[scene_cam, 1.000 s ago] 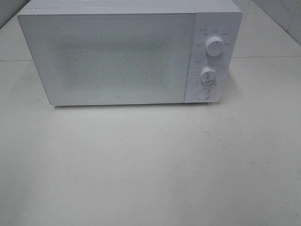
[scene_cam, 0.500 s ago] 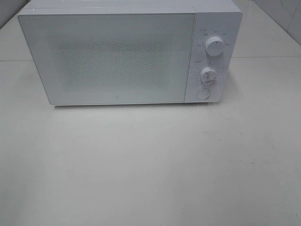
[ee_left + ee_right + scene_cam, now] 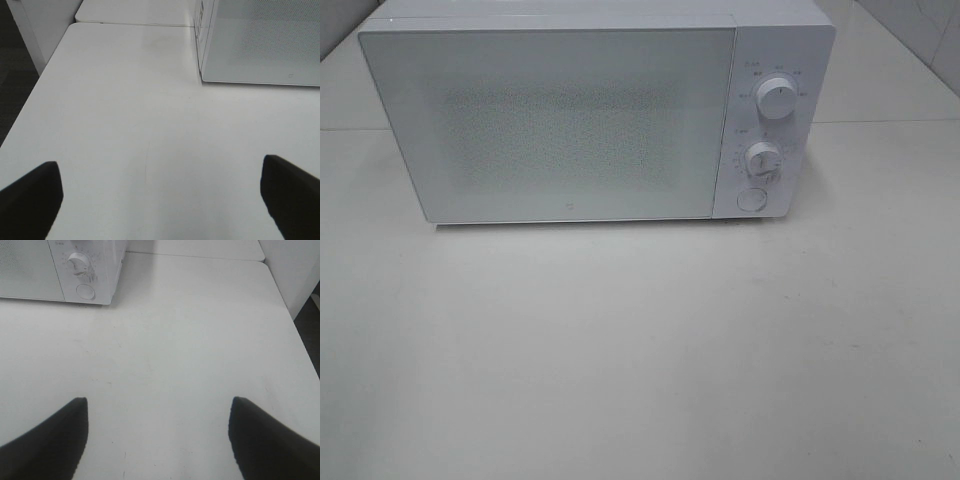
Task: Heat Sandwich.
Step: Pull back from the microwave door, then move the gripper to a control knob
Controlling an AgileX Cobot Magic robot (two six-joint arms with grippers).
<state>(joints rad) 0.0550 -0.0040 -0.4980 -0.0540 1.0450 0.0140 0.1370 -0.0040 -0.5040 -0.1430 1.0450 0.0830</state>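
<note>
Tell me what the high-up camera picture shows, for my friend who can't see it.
A white microwave with its door shut stands at the back of a pale table. On its right-hand panel sit an upper knob, a lower knob and a round button below them. No sandwich shows in this view.

It looks like a mock kitchen bench in a lab: a white box-shaped microwave oven (image 3: 570,120) with two round white dials (image 3: 777,100) stands on plain white joined tabletops (image 3: 640,350) by a pale tiled wall (image 3: 925,20).
</note>
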